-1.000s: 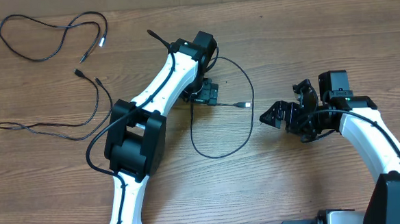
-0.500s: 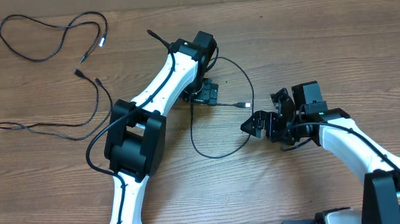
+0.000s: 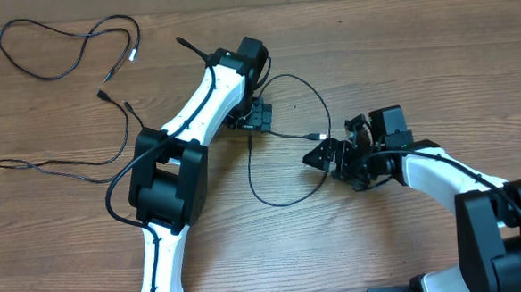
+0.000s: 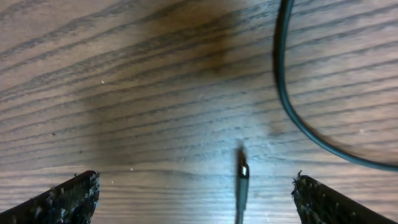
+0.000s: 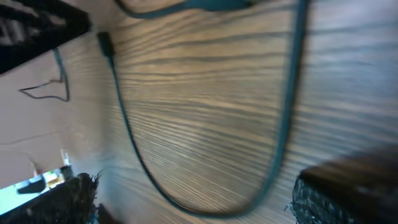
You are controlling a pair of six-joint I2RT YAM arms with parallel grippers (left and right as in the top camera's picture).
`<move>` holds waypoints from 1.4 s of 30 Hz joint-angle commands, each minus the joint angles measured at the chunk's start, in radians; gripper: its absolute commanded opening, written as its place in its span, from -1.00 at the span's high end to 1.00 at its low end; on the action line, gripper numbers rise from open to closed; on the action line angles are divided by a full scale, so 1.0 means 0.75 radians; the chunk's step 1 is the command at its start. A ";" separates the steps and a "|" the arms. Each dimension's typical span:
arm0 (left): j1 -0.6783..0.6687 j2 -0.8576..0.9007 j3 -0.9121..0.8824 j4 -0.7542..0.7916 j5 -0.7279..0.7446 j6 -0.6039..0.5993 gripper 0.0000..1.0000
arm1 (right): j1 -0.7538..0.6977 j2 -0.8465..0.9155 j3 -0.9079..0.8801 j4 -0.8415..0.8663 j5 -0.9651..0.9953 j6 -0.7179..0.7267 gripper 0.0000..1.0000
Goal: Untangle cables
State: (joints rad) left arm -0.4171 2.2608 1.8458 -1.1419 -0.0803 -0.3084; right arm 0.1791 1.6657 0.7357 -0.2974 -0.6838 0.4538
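Overhead view: the looped cable [image 3: 286, 201] lies on the bench [image 3: 417, 57] between the arms, its silver-tipped plug [image 3: 315, 138] just beside the right hand [image 3: 323, 154]. The other cables [image 3: 133, 54] lie well apart at far left. The left hand [image 3: 257, 119] and the right hand both gape wide, holding nothing. Step judged: approach to grasp. The next move calls for closing on the plug end.

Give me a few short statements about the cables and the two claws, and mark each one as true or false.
1. The left claw and the right claw both stand open. True.
2. The right claw grips a cable. False: it holds nothing and is beside the silver plug.
3. One cable lies in a loop near the middle of the table. True.
4. The table is white. False: it is brown wood.
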 commanded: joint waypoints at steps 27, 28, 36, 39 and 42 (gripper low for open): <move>0.000 0.011 -0.366 0.257 -0.035 -0.003 -0.99 | 0.090 0.092 -0.013 0.327 0.211 0.228 -0.82; 0.000 0.011 -0.366 0.257 -0.035 -0.003 -0.99 | 0.090 0.091 -0.013 0.341 0.213 0.229 -0.82; -0.001 0.011 -0.366 0.253 -0.035 -0.003 -0.99 | 0.091 0.106 -0.013 0.435 0.256 0.229 -0.63; 0.000 0.011 -0.366 0.249 -0.035 -0.003 -0.99 | 0.090 0.106 -0.013 0.431 0.252 0.229 -0.40; 0.000 0.011 -0.366 0.247 -0.035 -0.003 -0.99 | 0.090 0.106 -0.013 0.425 0.246 0.228 -0.05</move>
State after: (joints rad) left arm -0.4160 2.1967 1.6291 -0.9485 -0.0944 -0.3088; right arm 0.2436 1.7336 0.7364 0.0200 -0.5049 0.6327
